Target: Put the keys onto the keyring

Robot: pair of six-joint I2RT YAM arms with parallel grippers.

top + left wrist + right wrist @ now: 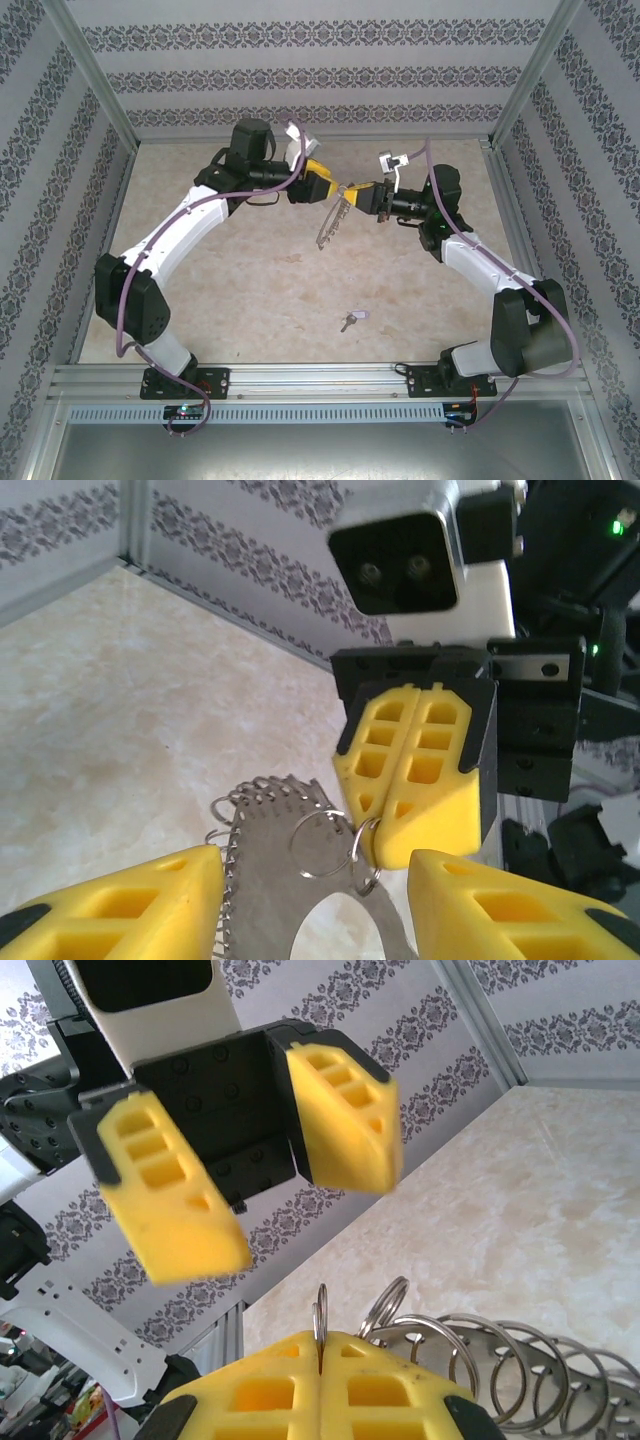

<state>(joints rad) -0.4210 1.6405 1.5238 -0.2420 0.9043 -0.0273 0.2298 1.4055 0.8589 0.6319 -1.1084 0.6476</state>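
The right gripper (385, 842), its arm stretched in over the middle of the table (230, 280), has its yellow fingers pressed together on a small ring of the keyring (329, 226), which hangs tilted below it. The left gripper (328, 188) faces it nose to nose, spread wide either side of the keyring's top. The key (349, 321) lies on the table nearer the front, well apart.

Bright, soft, even light, with weak shadows on the table (250, 290). The top view is slightly hazy; in the right wrist view the upper yellow fingers (170, 1195) are blurred.
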